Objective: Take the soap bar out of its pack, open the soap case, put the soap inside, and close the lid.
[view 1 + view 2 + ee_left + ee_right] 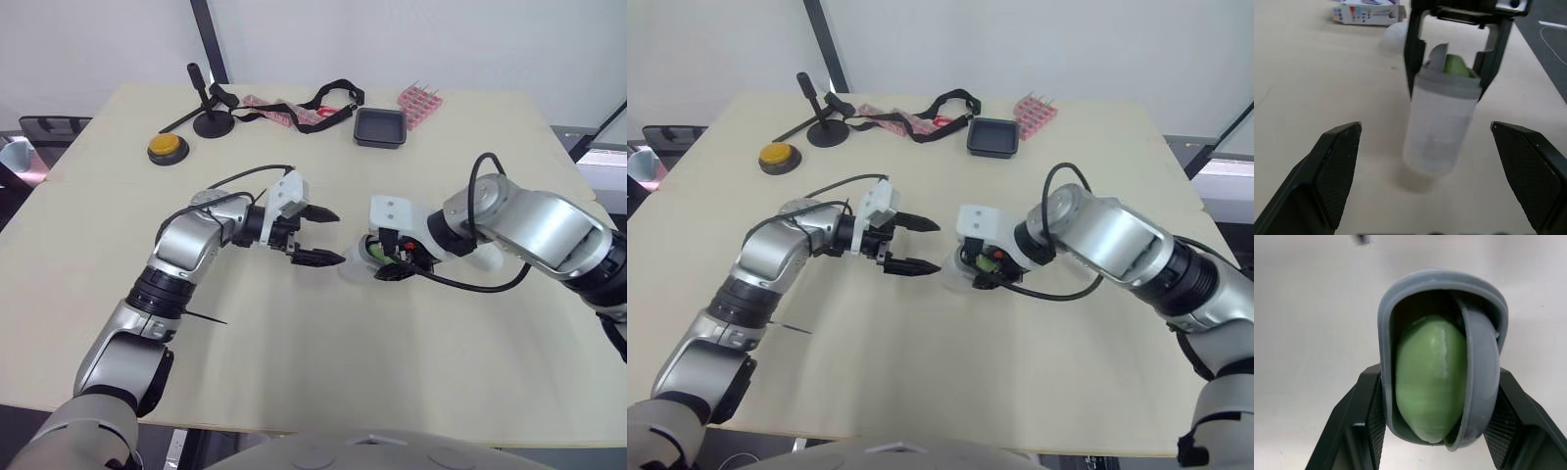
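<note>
Table (294,372): right gripper (380,262) clamps the case (1437,127) mid-table. Left gripper (340,237) is wide open, just beside the case, not touching it. Green soap (1430,391) sits inside the case, visible at its open end.

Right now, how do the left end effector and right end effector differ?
The left end effector is open and empty; the right end effector is shut on the translucent grey soap case holding the green soap bar. The left one points at the case without touching it; the right one grips its sides. Both have two black fingers.
</note>
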Controlling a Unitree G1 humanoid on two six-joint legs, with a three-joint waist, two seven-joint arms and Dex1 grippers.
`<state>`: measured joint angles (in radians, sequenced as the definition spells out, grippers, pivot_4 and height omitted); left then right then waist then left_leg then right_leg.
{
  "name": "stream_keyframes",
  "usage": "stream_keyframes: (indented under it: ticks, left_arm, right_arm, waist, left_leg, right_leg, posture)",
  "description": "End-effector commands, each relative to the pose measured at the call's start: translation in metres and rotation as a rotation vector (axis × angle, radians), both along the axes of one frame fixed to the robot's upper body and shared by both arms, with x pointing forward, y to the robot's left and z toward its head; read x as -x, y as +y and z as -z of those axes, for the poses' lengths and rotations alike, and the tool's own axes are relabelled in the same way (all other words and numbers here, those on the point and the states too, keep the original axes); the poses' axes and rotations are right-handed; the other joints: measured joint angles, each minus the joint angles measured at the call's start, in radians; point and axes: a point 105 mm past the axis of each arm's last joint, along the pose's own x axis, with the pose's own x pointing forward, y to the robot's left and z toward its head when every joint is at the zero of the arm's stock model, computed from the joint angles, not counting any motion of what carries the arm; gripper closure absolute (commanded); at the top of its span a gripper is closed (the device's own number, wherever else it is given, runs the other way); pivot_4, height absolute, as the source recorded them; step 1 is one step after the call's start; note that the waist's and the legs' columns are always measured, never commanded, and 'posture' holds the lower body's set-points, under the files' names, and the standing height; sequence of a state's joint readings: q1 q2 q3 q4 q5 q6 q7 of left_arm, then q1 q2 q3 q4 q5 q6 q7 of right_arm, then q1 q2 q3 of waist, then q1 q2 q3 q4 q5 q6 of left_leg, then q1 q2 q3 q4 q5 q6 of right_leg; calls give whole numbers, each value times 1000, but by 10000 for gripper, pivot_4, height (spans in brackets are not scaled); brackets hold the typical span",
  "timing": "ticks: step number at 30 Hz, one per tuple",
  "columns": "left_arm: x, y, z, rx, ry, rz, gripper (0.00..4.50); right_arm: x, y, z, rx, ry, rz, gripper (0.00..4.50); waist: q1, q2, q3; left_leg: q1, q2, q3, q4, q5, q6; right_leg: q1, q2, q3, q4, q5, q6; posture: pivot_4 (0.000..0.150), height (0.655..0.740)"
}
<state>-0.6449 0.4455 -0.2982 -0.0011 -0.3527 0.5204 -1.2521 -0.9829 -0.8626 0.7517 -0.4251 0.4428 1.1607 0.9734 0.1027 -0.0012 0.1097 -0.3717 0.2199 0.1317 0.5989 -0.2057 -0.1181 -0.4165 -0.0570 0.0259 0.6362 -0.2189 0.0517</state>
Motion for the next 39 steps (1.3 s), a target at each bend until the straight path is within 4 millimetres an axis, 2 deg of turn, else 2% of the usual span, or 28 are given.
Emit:
stream_keyframes:
  ticks: [1,12,18,39]
  left_arm:
    - [14,-9,-5,2,-21,57,52]
    - [7,-21,9,-9,-81,22,52]
    - [3,-24,11,-11,-93,11,52]
    - [1,-30,12,-24,-135,26,52]
  right_arm:
    - [-8,4,-7,33,-76,-29,23539]
    - [-8,13,-8,59,-103,-80,23539]
    - [-6,17,-8,44,-94,-97,23539]
    - [-7,16,-6,69,-98,-104,23539]
  waist:
    - [-1,0,0]
    - [-5,0,0]
    - [-7,0,0]
    - [-6,0,0]
  left_leg:
    - [0,0,0,0,0,0]
    - [0,0,0,1,0,0]
    - [0,0,0,1,0,0]
    - [0,0,0,2,0,1]
  right_leg:
    - [0,0,0,0,0,0]
    - [0,0,0,2,0,0]
    - [0,0,0,3,0,0]
    - [0,0,2,6,0,0]
  posture:
    - [1500,7400]
    - [1500,7400]
    - [1500,7400]
    - [1500,7400]
